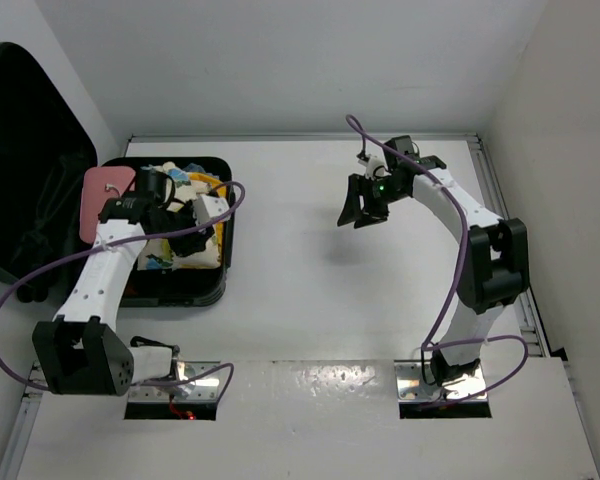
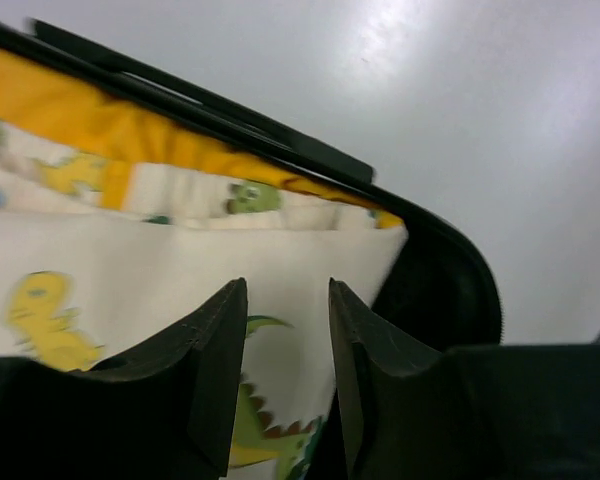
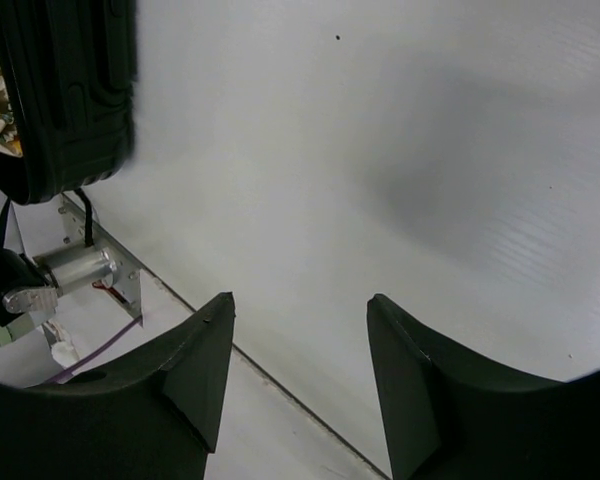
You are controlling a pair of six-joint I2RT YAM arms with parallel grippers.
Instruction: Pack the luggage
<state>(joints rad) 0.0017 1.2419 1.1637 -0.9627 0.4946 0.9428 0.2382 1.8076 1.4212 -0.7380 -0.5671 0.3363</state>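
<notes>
The luggage [image 1: 195, 290] lies open at the table's left, its black lid [image 1: 20, 150] leaning against the left wall. Inside lies white and yellow dinosaur-print cloth [image 1: 185, 255], with a pink item [image 1: 105, 195] at the left side. My left gripper [image 1: 195, 225] hovers over the cloth near the case's right rim. In the left wrist view its jaws [image 2: 287, 285] stand apart above the cloth [image 2: 130, 270], clamping nothing, and the black rim [image 2: 450, 290] curves past on the right. My right gripper [image 1: 358, 210] hangs open above bare table [image 3: 300, 298], empty. The ribbed shell [image 3: 70, 90] shows at its upper left.
White walls close in the table at the back and on both sides. A metal rail [image 1: 500, 200] runs along the right edge. The arms' mounting plates [image 1: 175, 385] [image 1: 442, 385] sit at the near edge, with purple cables looping from each arm.
</notes>
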